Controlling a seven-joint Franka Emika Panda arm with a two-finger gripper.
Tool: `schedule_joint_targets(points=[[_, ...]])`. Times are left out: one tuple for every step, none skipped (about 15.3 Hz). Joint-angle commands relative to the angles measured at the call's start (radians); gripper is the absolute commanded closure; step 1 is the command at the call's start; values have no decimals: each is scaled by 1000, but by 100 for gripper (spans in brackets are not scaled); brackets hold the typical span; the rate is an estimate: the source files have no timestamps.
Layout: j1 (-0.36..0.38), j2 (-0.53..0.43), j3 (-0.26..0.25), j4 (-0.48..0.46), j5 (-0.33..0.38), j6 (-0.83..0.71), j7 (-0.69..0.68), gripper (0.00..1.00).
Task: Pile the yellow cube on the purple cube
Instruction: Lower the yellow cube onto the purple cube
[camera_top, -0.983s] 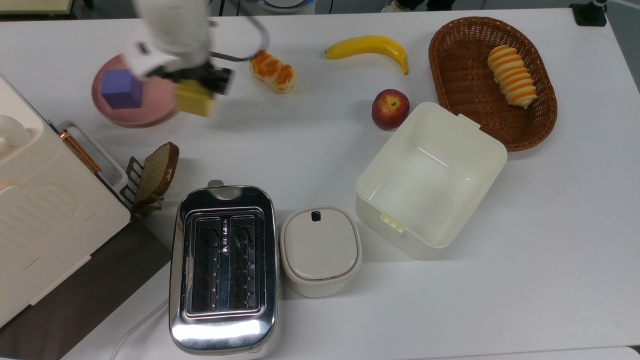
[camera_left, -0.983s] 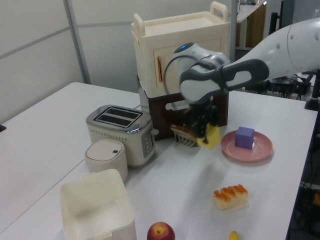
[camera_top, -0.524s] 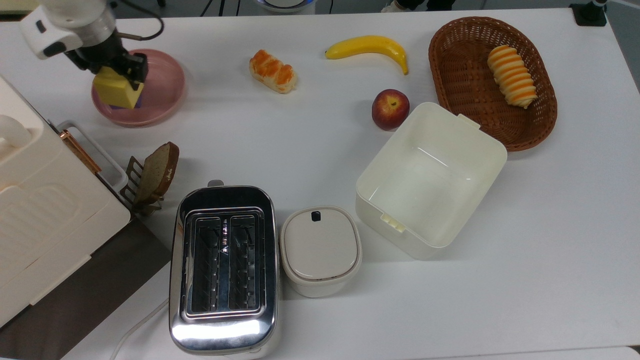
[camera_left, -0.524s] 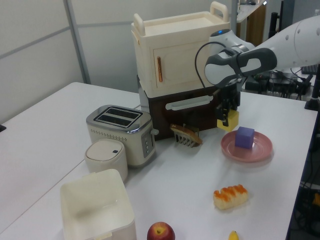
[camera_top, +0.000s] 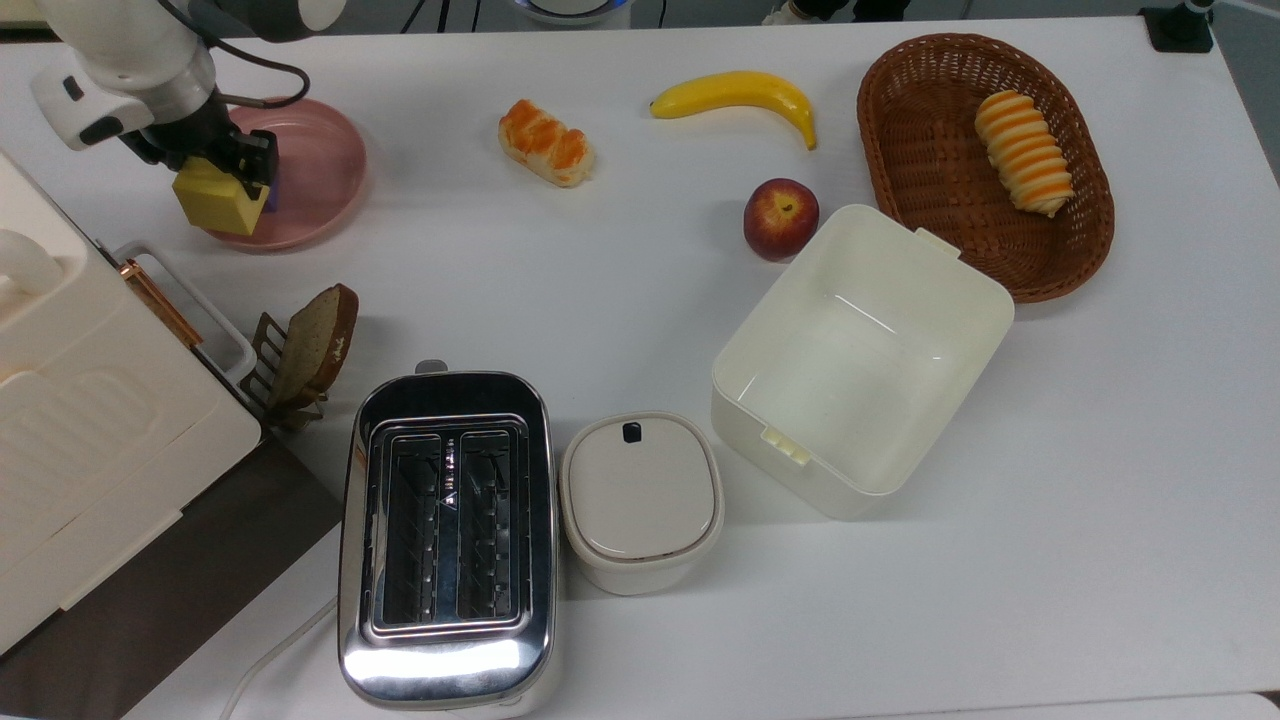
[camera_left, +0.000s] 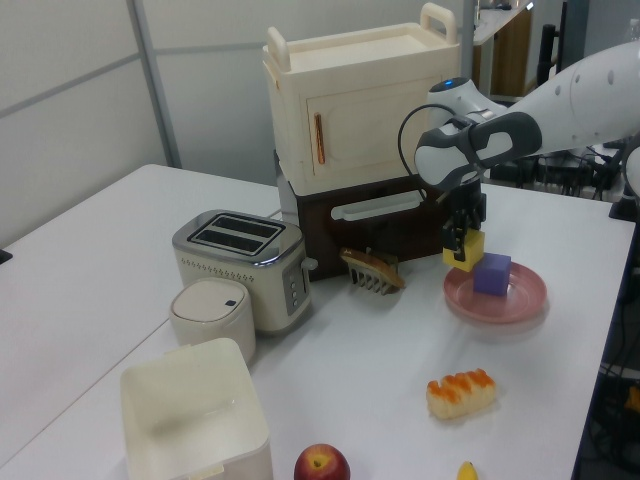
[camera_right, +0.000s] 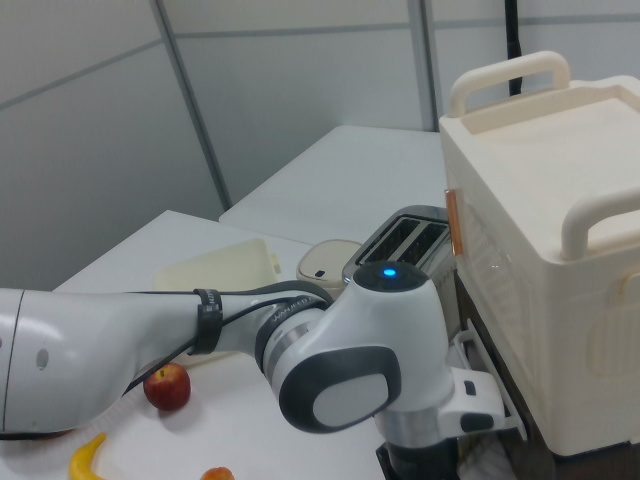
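end effector (camera_top: 215, 175) clenched on yellow cube (camera_top: 209, 197) — against side of purple cube (camera_left: 492, 274), above pink plate (camera_top: 315, 165), no legible writing

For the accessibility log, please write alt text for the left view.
The gripper holds the yellow cube over the pink plate, beside the purple cube and not yet on it. A toaster stands on the white table.

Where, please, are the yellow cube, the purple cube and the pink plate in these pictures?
yellow cube (camera_top: 212, 196), top view, on its top face.
purple cube (camera_left: 492, 274), left view, on its front face.
pink plate (camera_top: 318, 170), top view, on its inner surface.
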Motion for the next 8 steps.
schedule_joint_targets(points=[[-4,-32,-22,-33,20,3,-51,46],[-7,-44,-25,-33,20,-1,-61,45],[-5,-56,-41,-36,20,-20,-81,45],[-4,-65,-56,-33,20,-46,-106,45],[-4,-73,-65,-30,20,-68,-126,45],[-4,-88,-76,-30,20,-82,-147,44],[-5,-97,-91,-33,22,-94,-182,44],[-4,-102,-110,-33,20,-112,-218,44]])
